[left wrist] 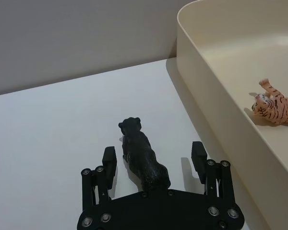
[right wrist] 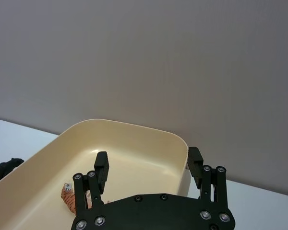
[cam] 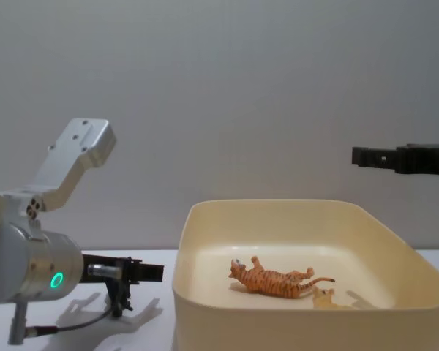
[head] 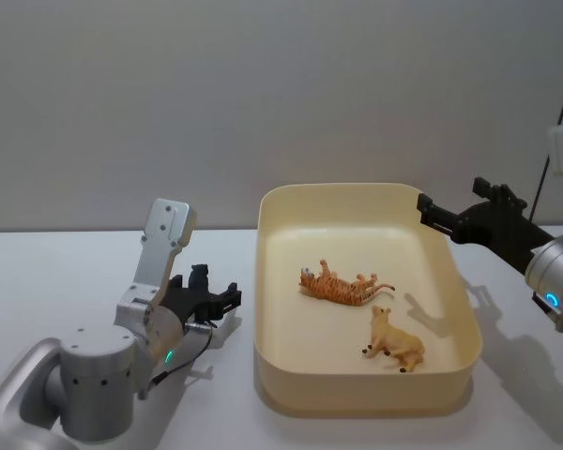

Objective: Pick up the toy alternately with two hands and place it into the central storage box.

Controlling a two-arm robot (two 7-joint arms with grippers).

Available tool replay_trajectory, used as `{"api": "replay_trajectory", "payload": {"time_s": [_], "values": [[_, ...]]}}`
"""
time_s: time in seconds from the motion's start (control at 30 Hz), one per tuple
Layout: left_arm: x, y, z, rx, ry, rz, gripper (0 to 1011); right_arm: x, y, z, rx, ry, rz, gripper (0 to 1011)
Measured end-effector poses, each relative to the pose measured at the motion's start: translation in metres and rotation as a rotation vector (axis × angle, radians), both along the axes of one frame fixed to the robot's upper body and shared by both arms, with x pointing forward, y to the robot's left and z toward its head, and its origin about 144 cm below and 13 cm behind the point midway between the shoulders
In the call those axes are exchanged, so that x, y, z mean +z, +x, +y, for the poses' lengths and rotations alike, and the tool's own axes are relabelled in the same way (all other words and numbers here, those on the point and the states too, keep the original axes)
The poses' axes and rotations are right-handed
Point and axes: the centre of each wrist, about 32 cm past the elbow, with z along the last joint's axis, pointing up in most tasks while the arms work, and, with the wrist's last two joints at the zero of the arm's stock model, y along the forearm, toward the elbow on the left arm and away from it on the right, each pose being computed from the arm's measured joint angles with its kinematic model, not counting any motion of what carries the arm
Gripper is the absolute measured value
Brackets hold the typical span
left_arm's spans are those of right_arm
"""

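Observation:
A black toy animal (left wrist: 141, 160) stands upright on the white table, left of the central storage box (head: 357, 191). My left gripper (left wrist: 153, 157) is low at the table and open, one finger on each side of the black toy (head: 199, 276), with small gaps between pads and toy. The left gripper (head: 209, 298) sits just off the box's left wall. Inside the box lie an orange striped tiger (head: 342, 287) on its side and a tan lion (head: 395, 345). My right gripper (head: 432, 212) hovers open and empty above the box's back right corner.
The cream box (cam: 278, 322) takes up the table's middle and its tall left wall (left wrist: 206, 76) rises close beside the left gripper. White table stretches left of the black toy. A plain grey wall stands behind.

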Motion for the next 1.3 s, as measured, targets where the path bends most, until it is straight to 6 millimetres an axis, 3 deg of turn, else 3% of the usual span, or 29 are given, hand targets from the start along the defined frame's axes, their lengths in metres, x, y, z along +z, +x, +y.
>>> {"api": "replay_trajectory", "payload": {"time_s": [0.37, 0.67, 0.77, 1.3], "values": [[-0.003, 0.01, -0.005, 0.011, -0.008, 0.006, 703, 0.0, 0.0, 0.0, 0.0, 0.0, 0.0, 1001], [-0.004, 0.013, -0.007, 0.014, -0.011, 0.008, 369, 0.0, 0.0, 0.0, 0.0, 0.0, 0.0, 1001], [-0.004, 0.014, -0.007, 0.015, -0.011, 0.008, 328, 0.0, 0.0, 0.0, 0.0, 0.0, 0.0, 1001], [0.004, 0.011, -0.007, 0.022, 0.027, -0.053, 328, 0.0, 0.0, 0.0, 0.0, 0.0, 0.0, 1001]]}}
